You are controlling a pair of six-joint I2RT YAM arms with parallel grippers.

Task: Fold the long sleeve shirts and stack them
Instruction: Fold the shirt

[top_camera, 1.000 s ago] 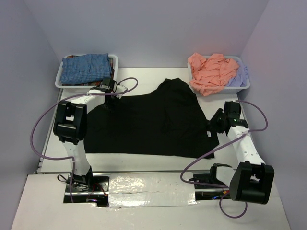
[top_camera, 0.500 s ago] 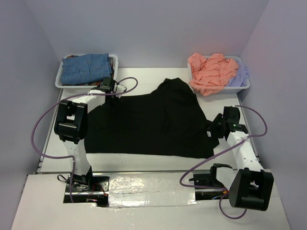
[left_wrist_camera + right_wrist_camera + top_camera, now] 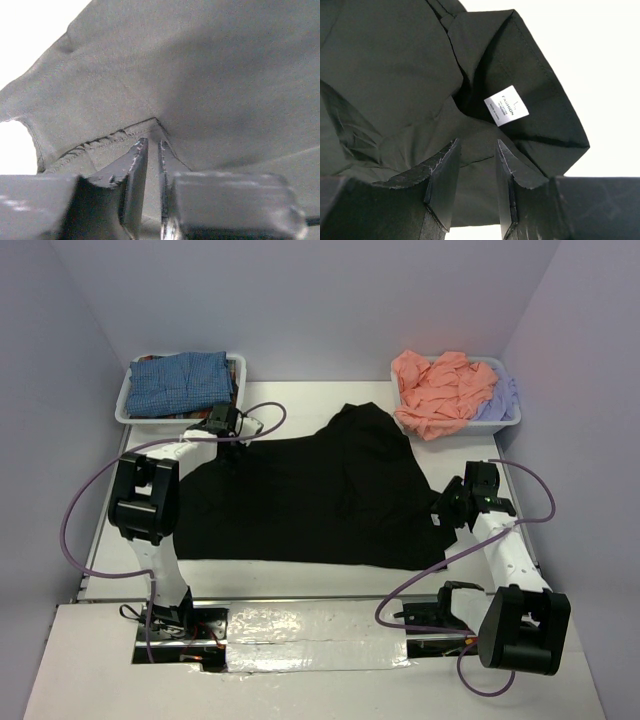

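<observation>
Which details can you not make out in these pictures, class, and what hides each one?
- Left wrist view: whether the left gripper pinches the black shirt; the narrow gap is shadowed.
- Right wrist view: small print on the label, too small to read.
- Top view: most of the lavender shirt, under the salmon-pink shirt.

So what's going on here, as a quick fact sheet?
being handled: black shirt, spread out
left hand: fingers nearly together at its hem, grip unclear
right hand: open, above the cloth near the white label
left bin: blue-checked shirt, folded
right bin: pink shirt and lavender shirt, crumpled
</observation>
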